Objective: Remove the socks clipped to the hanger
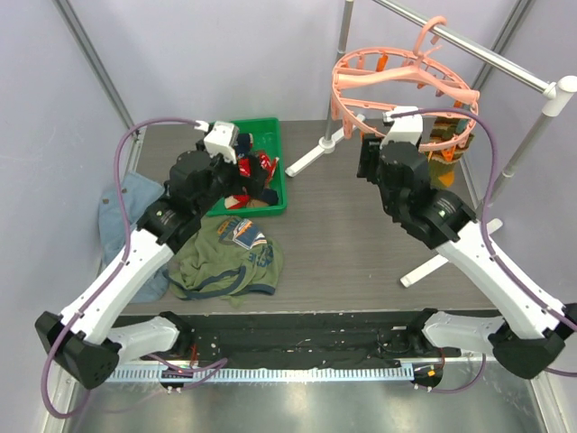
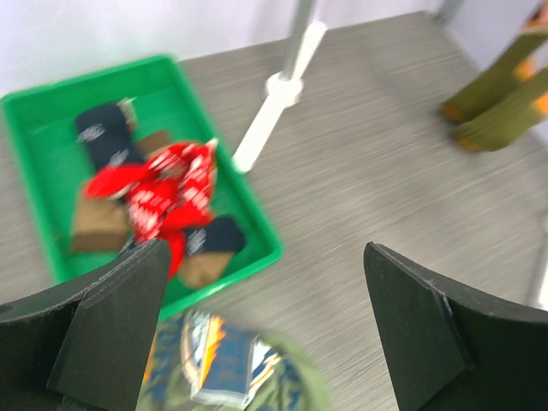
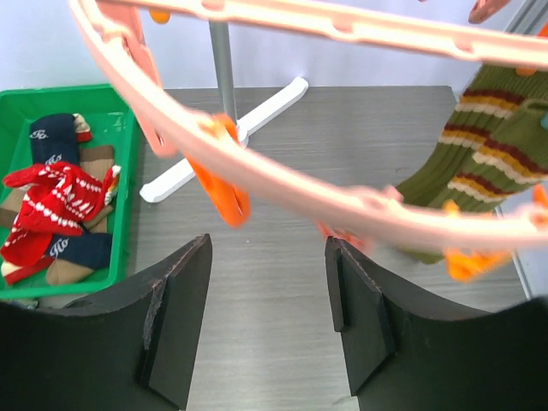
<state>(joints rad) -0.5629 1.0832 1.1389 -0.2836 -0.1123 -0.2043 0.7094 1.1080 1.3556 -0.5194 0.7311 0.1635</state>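
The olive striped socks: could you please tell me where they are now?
The olive socks hang clipped to the hanger at the table's far right, beside the stand's right post. The right wrist view shows them at upper right.

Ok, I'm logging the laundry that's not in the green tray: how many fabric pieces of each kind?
Olive socks: 2, hanging from the hanger
T-shirt: 1
Denim: 1
Total: 4
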